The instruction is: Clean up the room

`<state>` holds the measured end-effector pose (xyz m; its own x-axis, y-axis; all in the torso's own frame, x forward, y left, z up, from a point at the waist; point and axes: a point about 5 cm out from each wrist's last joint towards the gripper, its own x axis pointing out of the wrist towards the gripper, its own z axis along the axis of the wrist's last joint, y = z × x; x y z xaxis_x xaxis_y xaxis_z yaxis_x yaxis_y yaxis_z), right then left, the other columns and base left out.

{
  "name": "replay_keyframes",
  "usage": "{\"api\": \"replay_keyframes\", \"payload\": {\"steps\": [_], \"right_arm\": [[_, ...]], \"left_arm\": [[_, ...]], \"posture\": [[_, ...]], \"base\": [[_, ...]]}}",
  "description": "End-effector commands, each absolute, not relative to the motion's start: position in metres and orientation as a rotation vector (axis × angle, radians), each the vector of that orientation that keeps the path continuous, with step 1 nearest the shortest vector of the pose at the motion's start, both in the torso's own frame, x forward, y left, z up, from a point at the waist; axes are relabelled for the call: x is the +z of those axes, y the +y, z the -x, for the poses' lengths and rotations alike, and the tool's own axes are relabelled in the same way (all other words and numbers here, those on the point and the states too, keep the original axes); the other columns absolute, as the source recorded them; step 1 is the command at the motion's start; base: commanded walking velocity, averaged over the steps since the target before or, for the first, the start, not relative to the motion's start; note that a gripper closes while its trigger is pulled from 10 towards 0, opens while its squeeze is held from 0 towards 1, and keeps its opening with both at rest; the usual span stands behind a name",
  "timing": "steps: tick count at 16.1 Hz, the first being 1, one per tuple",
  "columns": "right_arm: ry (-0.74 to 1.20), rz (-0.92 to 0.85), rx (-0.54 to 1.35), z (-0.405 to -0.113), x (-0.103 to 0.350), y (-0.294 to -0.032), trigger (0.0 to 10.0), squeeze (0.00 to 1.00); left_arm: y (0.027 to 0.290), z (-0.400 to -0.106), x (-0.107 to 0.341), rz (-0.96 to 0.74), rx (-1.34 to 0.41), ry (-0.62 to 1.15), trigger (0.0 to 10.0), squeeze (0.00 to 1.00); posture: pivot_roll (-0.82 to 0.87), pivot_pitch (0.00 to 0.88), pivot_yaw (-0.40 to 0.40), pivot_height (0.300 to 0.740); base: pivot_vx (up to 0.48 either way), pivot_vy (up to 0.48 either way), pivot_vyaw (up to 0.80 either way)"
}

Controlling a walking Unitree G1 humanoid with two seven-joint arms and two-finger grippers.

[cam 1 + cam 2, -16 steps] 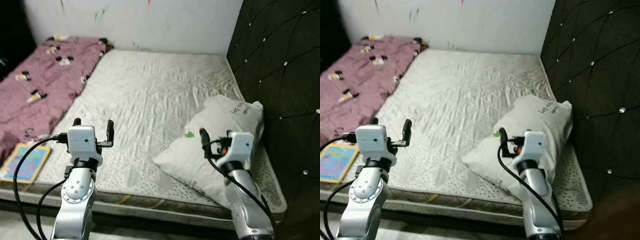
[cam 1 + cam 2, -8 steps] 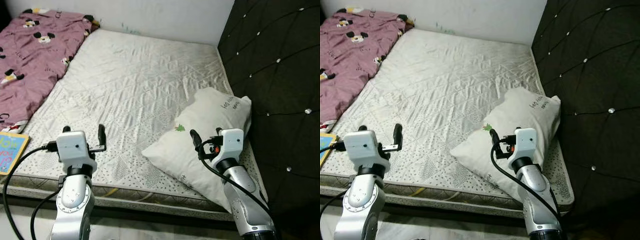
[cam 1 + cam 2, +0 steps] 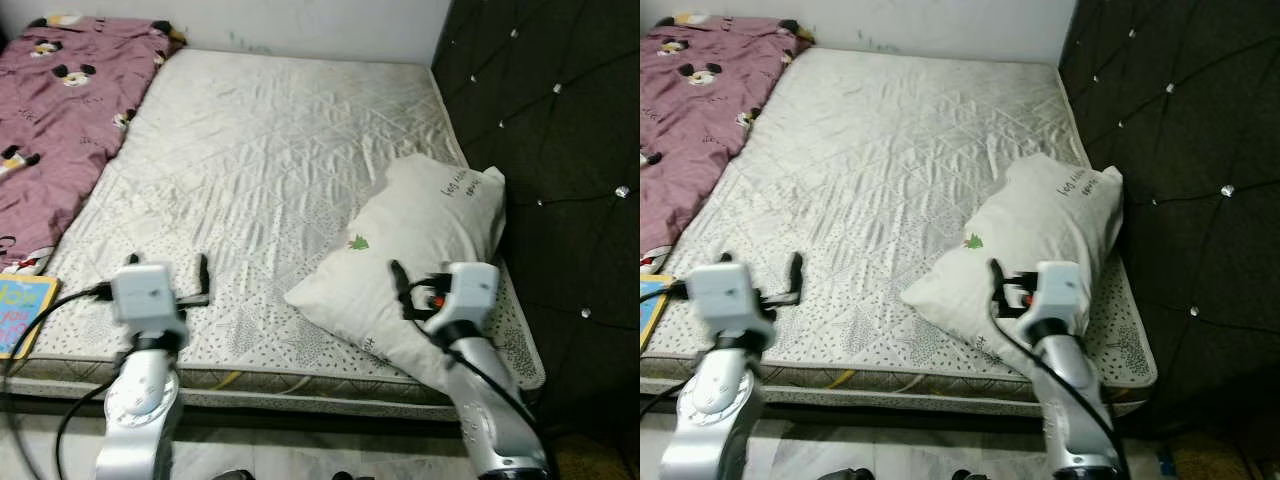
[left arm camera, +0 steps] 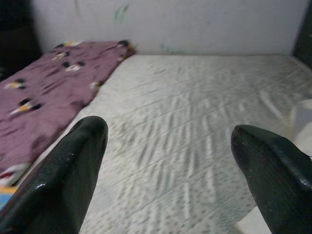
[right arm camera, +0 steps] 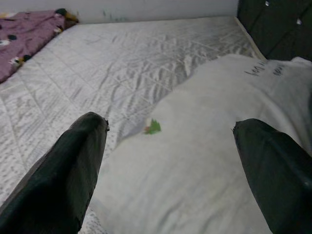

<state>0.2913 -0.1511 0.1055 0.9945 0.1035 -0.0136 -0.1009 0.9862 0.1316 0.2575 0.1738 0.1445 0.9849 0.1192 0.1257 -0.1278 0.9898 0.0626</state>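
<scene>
Both your grippers hover spread wide at the bed's near edge.
Your right gripper [image 5: 168, 161] hangs over the white printed pillow [image 3: 420, 250]; your left gripper [image 4: 168, 161] faces the bare quilted mattress [image 3: 270, 140].

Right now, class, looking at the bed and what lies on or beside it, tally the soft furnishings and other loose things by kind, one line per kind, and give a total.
Mattress: 1
White pillow: 1
Purple blanket with cartoon print: 1
Colourful book: 1
Total: 4
</scene>
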Motion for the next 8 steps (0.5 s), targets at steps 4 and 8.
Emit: {"api": "replay_keyframes", "payload": {"steps": [4, 8], "right_arm": [[0.005, -0.129, 0.102, -0.2897, 0.1106, -0.1534, 10.0, 0.00], [0.023, -0.127, 0.105, -0.2923, 0.1100, -0.1545, 10.0, 0.00]], "left_arm": [[0.1782, -0.2566, 0.1407, -0.055, 0.146, -0.089, 10.0, 0.00], [0.1779, -0.2555, 0.1403, -0.039, 0.146, -0.086, 10.0, 0.00]], "posture": [[0.06, 0.183, -0.017, 0.740], [0.07, 0.185, -0.032, 0.740]], "base": [[0.000, 0.000, 0.00], [0.000, 0.000, -0.71]]}}
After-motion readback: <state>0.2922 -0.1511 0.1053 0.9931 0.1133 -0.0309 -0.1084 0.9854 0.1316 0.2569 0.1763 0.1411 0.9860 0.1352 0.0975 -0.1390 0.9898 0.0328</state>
